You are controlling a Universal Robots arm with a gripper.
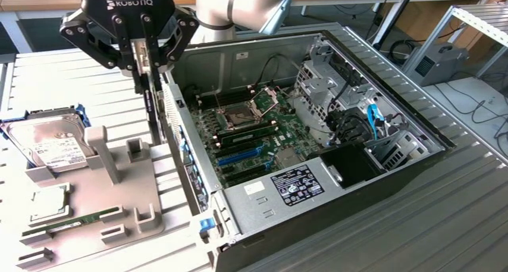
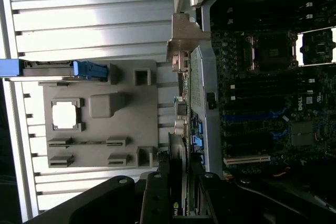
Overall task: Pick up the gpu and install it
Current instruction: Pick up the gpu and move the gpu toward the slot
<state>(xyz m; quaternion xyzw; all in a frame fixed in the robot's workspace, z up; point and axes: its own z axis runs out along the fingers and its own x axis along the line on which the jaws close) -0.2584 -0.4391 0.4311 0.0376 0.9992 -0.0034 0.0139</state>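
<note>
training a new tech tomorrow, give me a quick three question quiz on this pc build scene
1. True or false: the tool is shut on the gpu.
2. Multiple choice: the hard drive lies A) inside the computer case B) outside it, toward the exterior view's left C) in the tool.
3. Short answer: is the gpu seated in the motherboard yet?
Key: 1 true; 2 B; 3 no, the tool holds it.
</note>
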